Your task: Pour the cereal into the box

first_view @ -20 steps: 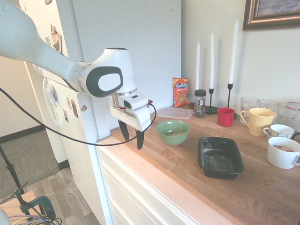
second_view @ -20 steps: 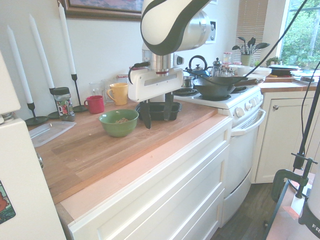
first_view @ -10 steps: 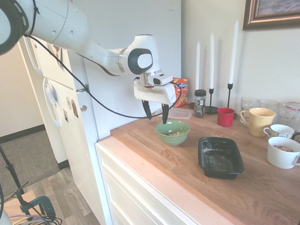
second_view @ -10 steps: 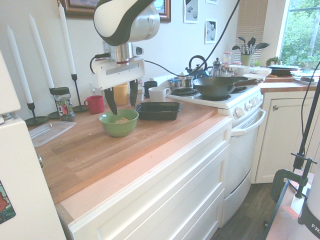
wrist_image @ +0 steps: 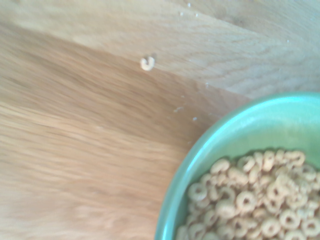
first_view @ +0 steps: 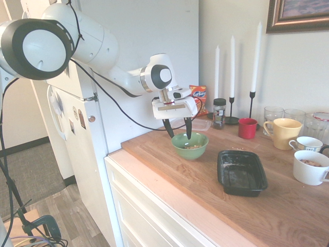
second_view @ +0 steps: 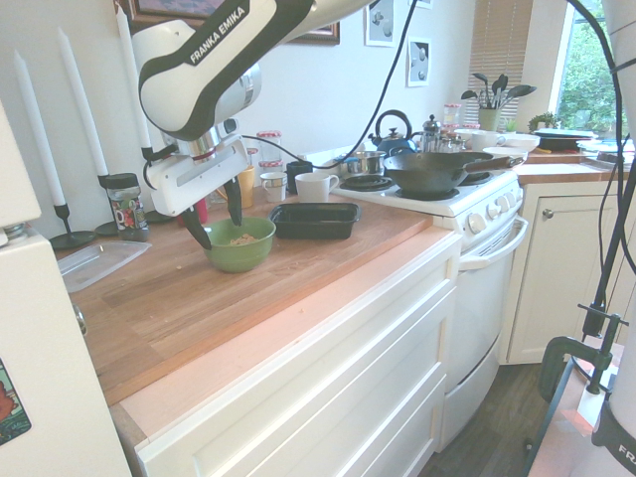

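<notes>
First exterior view: the hand [first_view: 179,135] hangs wide and empty over the far rim of the green bowl [first_view: 189,145], one finger outside the rim and one about over it. The bowl sits on the desk [first_view: 205,190], and the black box [first_view: 241,172] lies close by toward the mugs, with nothing in it that I can make out.

Second exterior view: the hand [second_view: 216,231] straddles the bowl's [second_view: 239,244] rim on the side facing the candles; the cereal [second_view: 242,239] is a small heap inside. The box [second_view: 315,220] lies just beyond, toward the stove.

Wrist view: the cereal [wrist_image: 250,200] fills the bowl's [wrist_image: 200,165] bottom, and one stray ring [wrist_image: 147,63] lies on the bare desk [wrist_image: 75,150].

Risks, as I judge them: a pinch on the thin, sloped rim may slip, or the descending finger may nudge the bowl aside. Tilting too early would scatter rings over the desk, since the box is shallow.
</notes>
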`<control>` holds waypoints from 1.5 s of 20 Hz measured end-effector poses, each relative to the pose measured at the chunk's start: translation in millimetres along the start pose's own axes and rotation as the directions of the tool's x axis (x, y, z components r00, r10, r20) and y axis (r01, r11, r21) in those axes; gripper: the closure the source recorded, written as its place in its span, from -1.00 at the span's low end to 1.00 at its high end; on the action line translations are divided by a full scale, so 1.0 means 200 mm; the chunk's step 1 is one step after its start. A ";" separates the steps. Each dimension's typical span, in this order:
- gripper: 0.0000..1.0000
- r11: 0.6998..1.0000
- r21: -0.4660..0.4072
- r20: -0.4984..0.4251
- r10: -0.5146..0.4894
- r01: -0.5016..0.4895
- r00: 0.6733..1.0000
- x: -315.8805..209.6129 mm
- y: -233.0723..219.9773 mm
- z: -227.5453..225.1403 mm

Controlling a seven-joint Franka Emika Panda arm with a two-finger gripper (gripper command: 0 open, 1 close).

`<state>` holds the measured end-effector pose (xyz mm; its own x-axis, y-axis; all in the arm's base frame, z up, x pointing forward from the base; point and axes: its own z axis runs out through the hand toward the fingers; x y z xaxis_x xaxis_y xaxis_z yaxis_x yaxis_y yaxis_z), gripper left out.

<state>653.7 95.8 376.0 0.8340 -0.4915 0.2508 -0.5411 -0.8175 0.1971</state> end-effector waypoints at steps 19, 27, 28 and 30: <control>1.00 0.987 -0.150 -0.102 -0.072 0.056 0.992 -0.09 -0.13 0.26; 1.00 0.987 -0.153 -0.100 -0.061 0.046 0.993 -0.10 -0.12 0.28; 1.00 0.987 -0.153 -0.099 -0.060 0.045 0.993 -0.10 -0.12 0.28; 1.00 0.987 -0.155 -0.098 -0.060 0.044 0.993 -0.10 -0.12 0.28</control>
<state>655.5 109.1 312.0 0.8503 -0.4102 0.3298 -0.5139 -0.7822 0.3521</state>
